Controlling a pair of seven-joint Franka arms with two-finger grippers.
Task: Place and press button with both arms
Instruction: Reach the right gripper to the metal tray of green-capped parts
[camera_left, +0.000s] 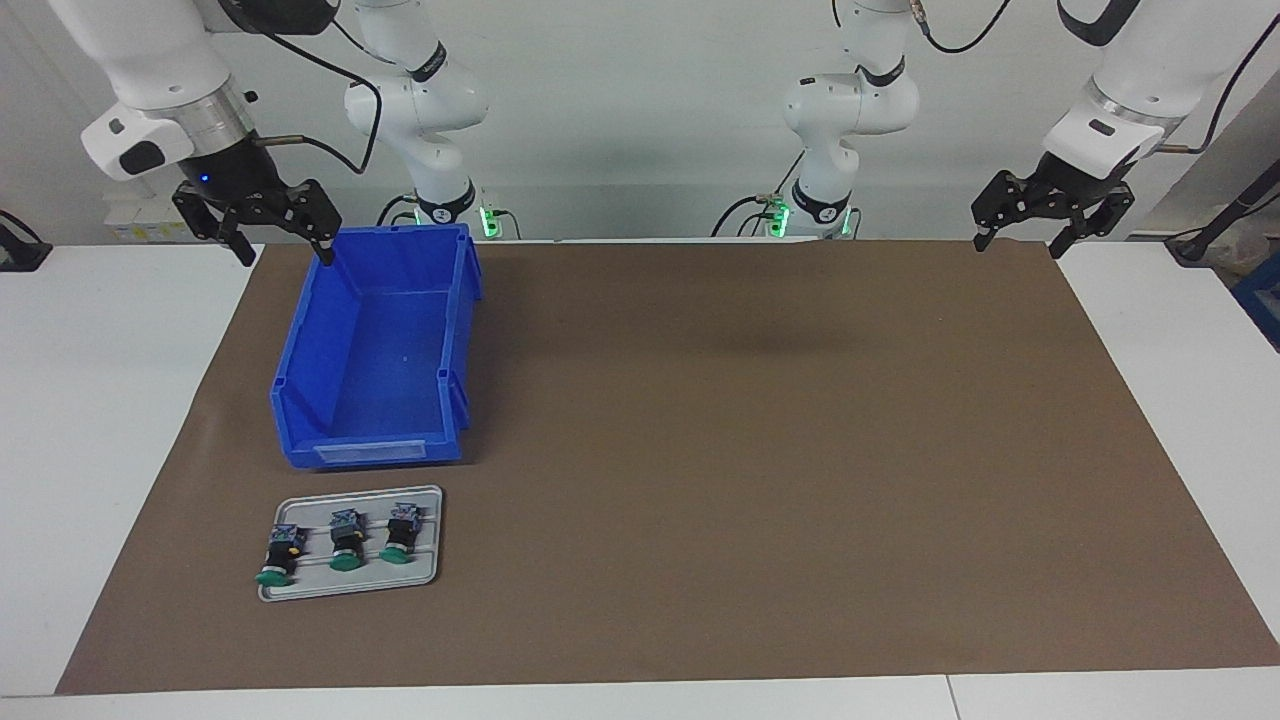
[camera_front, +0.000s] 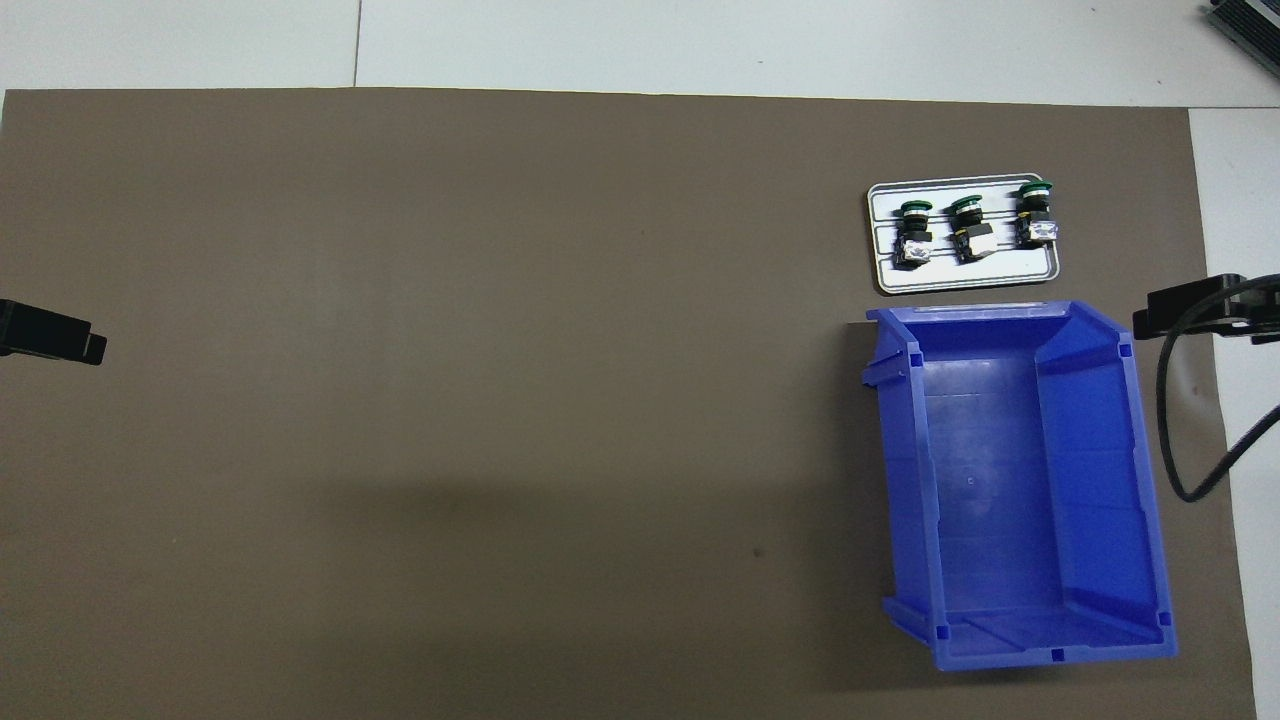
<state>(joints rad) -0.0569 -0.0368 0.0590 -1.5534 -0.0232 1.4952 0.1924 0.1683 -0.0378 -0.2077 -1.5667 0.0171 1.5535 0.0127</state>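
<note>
Three green-capped buttons (camera_left: 346, 541) lie on a ridged grey tray (camera_left: 430, 500) beside a glossy blue bin (camera_left: 300, 350); left gripper (camera_left: 1022, 240) and right gripper (camera_left: 284, 250) hang open by the brown mat's (camera_left: 760, 450) side edges.

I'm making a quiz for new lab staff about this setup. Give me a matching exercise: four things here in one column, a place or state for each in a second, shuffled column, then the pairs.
Things:
1. three green push-buttons
2. blue bin
3. right gripper
4. left gripper

Places or states:
A. open, raised at the left arm's end of the brown mat
B. empty, on the mat, nearer to the robots than the grey tray
C. lying in a row on the tray
D. open, raised beside the bin's corner

Pairs: 1-C, 2-B, 3-D, 4-A
</note>
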